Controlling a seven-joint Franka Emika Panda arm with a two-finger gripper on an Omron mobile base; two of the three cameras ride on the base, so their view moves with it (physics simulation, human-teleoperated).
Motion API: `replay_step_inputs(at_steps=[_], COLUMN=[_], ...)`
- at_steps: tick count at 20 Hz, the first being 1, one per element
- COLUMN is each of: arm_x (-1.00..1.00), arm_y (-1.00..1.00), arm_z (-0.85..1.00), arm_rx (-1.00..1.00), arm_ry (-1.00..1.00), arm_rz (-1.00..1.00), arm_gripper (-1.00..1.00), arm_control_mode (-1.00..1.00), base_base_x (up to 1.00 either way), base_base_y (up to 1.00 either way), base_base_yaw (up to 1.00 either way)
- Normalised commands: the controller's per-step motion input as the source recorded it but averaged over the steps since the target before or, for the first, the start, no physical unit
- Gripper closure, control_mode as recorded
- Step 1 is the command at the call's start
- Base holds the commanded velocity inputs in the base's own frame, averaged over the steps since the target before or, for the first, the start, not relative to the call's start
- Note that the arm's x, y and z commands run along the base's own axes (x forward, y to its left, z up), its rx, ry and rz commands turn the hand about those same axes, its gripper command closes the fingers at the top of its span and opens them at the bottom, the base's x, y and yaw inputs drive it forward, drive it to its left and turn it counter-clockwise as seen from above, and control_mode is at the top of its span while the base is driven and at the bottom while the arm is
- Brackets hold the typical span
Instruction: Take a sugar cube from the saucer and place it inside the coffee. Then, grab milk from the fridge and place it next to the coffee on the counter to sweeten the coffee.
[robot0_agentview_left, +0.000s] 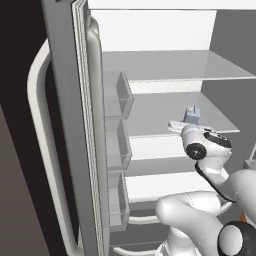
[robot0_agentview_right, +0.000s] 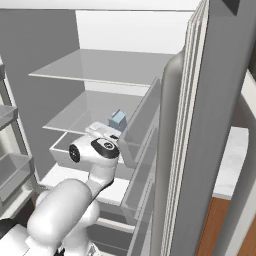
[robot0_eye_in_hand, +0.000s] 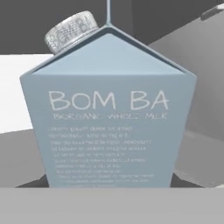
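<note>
- My gripper (robot0_agentview_left: 184, 124) reaches into the open fridge (robot0_agentview_left: 150, 65), right at the milk carton (robot0_eye_in_hand: 109, 113) standing on a glass shelf (robot0_agentview_right: 90, 107).
- I cannot tell how my jaws stand.

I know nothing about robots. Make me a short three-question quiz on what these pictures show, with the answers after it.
1. True or false: the fridge door stands open.
2. Where is the milk? A) in a door bin, B) on a shelf inside the fridge, C) on the marble counter.
3. Fill in: the word in big letters on the front of the carton is ____.

Key:
1. True. The shelves and the clear door bins are in plain sight.
2. B. The carton stands upright on a glass shelf, with the arm reaching toward it.
3. BOMBA, printed below a gable top with a round silver cap.
</note>
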Motion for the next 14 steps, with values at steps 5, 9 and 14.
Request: replay_step_inputs(at_steps=[5, 9, 14], arm_x=[-0.25, -0.18, -0.50], arm_y=[0.76, 0.29, 0.07], arm_z=[0.94, 0.91, 0.56], arm_rx=[-0.05, 0.00, -0.01], arm_ry=[0.44, 0.51, 0.31], arm_rz=[0.00, 0.00, 0.04], arm_gripper=[1.00, 1.00, 1.00], arm_control_mode=[-1.00, -1.00, -1.00], base_base_x=[0.00, 0.00, 0.00], base_base_y=[0.00, 0.00, 0.00], base_base_yaw=[0.00, 0.00, 0.00])
